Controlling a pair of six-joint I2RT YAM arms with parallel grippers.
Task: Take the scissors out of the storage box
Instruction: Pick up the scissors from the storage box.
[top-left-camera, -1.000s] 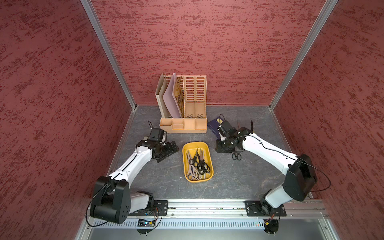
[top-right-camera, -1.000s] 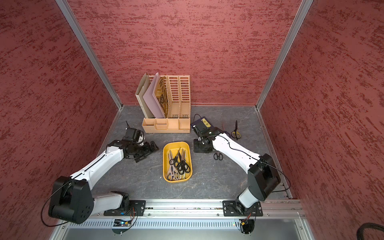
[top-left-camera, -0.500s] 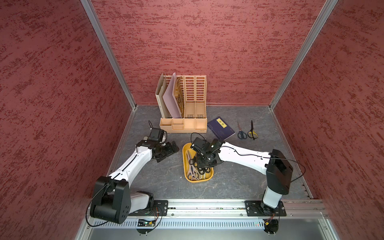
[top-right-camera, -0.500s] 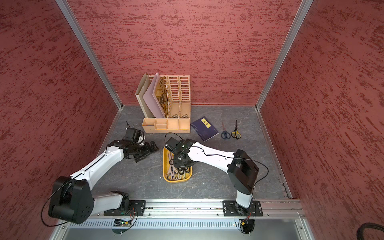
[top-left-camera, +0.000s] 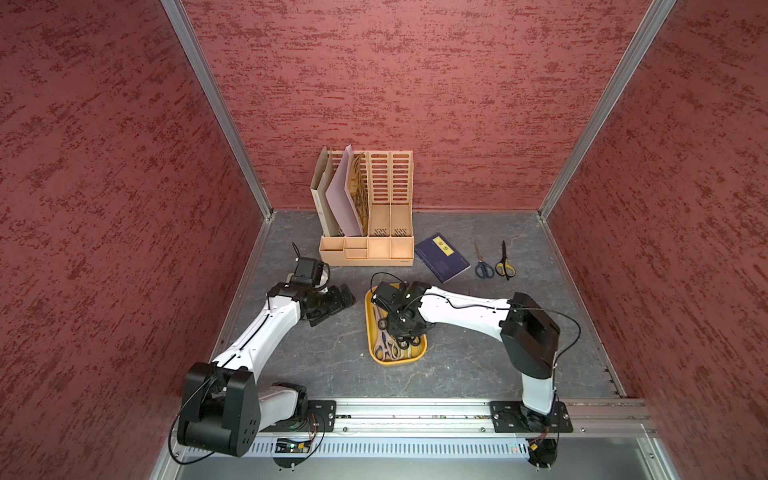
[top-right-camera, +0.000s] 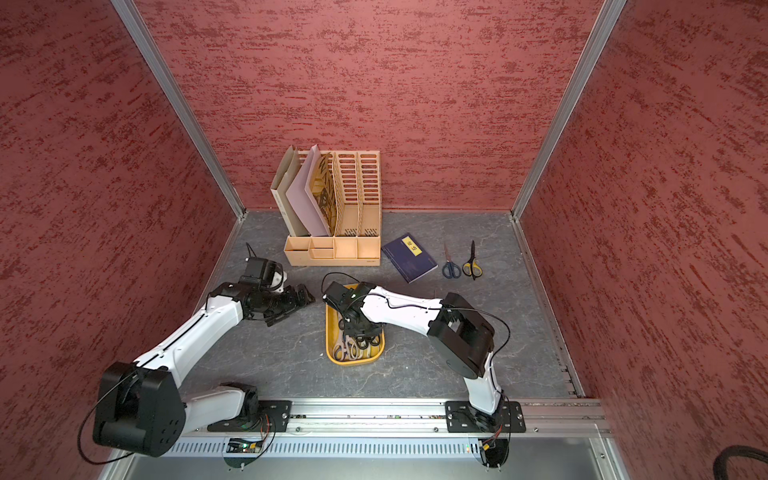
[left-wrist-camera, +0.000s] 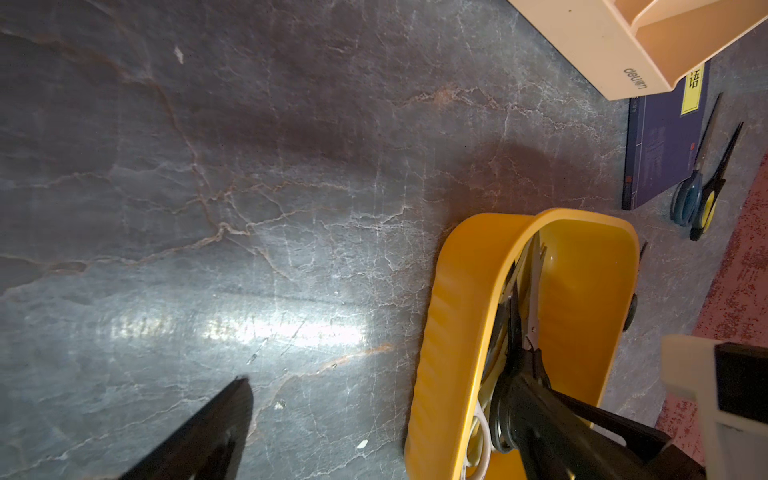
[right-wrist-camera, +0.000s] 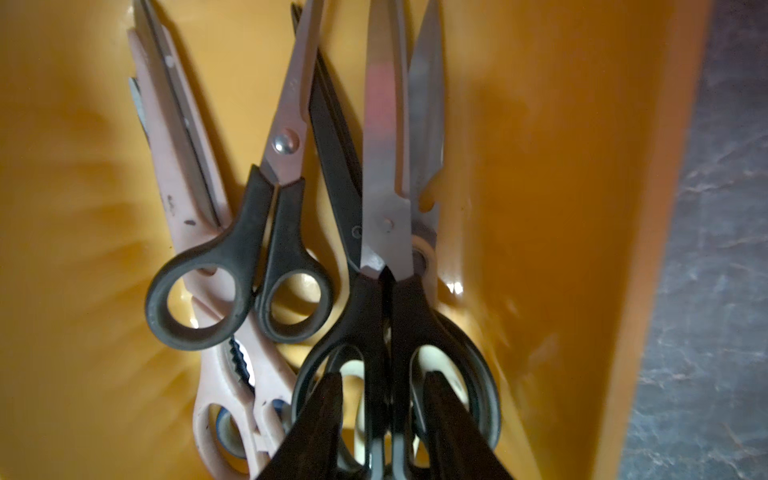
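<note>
The mustard-yellow storage box lies mid-table with several scissors in it. My right gripper reaches down into the box. Its fingers sit inside the two finger loops of a large black-handled pair, straddling the central handle bars with a narrow gap on each side. A smaller black-handled pair and cream-handled pairs lie beside it. A blue-handled pair and a yellow-black pair lie on the table at the back right. My left gripper rests open and empty, left of the box.
A tan slotted file organiser holding folders stands at the back. A navy book lies between it and the two scissors at the back right. Red walls close in three sides, and a metal rail runs along the front.
My right gripper has swung from just right of the box, beside a black-handled pair left on the table, to the box and settled onto the black handles. The left arm has not moved.
</note>
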